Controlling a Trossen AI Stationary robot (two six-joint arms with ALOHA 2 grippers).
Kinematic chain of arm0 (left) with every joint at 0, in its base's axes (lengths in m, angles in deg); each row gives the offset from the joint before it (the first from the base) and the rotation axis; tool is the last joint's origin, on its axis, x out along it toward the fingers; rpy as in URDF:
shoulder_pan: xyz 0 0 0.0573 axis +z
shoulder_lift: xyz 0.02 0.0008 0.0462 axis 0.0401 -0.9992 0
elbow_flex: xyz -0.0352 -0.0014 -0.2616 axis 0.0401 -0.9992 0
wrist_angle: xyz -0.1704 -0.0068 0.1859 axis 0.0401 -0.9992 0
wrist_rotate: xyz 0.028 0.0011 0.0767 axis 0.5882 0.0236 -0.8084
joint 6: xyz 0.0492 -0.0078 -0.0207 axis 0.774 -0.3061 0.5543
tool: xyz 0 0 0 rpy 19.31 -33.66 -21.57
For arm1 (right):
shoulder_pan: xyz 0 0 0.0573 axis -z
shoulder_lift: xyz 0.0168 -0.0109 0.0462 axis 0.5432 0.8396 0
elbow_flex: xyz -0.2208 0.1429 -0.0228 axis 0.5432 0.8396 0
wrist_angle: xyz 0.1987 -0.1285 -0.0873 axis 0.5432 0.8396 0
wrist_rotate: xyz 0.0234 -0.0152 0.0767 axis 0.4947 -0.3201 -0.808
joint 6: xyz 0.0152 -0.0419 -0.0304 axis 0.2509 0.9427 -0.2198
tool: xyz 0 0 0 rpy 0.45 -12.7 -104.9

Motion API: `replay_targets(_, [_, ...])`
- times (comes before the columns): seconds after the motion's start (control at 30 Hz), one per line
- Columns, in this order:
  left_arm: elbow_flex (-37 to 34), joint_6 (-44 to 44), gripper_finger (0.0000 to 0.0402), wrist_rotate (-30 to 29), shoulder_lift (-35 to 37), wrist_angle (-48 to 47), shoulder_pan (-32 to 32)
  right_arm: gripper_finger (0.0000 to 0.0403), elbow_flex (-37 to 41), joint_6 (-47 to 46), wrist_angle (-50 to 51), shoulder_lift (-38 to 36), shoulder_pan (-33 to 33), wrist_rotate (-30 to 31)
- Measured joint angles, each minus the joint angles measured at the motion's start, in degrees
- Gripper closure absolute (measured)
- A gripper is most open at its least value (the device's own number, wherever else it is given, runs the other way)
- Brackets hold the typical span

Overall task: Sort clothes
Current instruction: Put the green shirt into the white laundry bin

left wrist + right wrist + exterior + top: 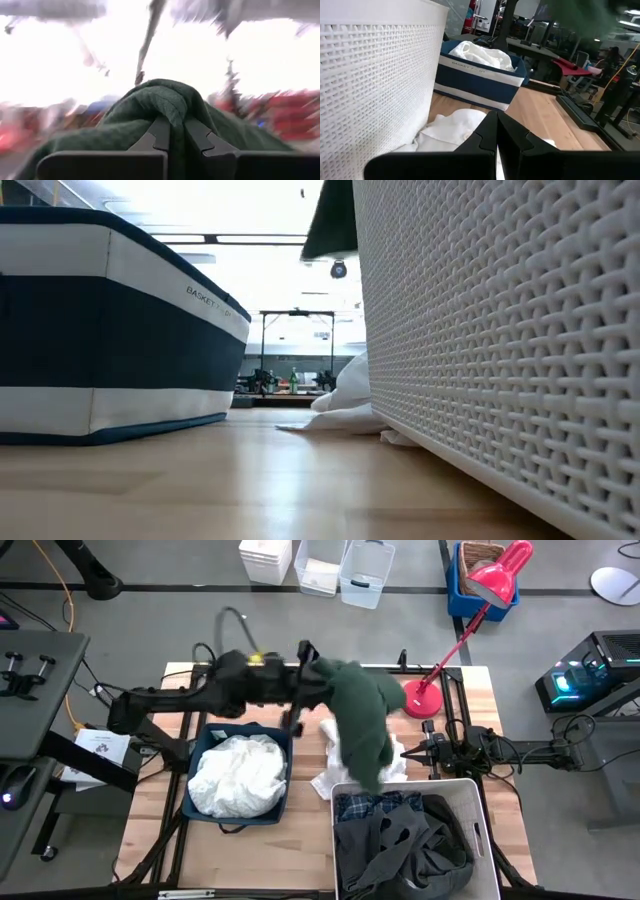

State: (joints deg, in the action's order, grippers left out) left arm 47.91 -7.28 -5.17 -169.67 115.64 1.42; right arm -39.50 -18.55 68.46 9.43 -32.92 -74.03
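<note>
Up above the table (160, 840), the left tool (308, 662) is pinching the dark green hoodie (362, 715) tight between its two fingers (161, 134). The fingers are squeezed almost together, with a fold of green cloth caught between them. The hoodie is hanging down from the tool in the air, and its loose end is dangling over the white cloth pieces (340, 765) lying on the table and close to the edge of the white plastic bin (478, 830).

The navy fabric bin (200, 755) is sitting just below the left tool's arm in the high view. It is full of white clothes (240, 775).

The white plastic bin is sitting beside the right tool (412, 752). A blue-and-white plaid shirt (375, 805) and a dark grey jacket (405, 845) are lying inside it.

The right tool is waiting low over the table, just past the white plastic bin, with its tips by the white cloth pieces. Its fingers (490, 132) are pressed together and they are holding nothing.

A red desk lamp (440, 670) is standing on the table past the hanging hoodie, near the right tool.
</note>
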Motion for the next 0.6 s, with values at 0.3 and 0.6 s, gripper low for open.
replay_targets(0.3, [15.11,-5.71,0.0396,5.38,-10.51,10.34,-12.32,0.0402,-0.01,-0.01,0.00,0.00,0.00,0.00])
replay_targets(0.6, [22.70,-10.62,0.0396,2.97,-24.08,6.64,-17.40,0.0402,-0.01,0.00,0.00,0.00,0.01,0.00])
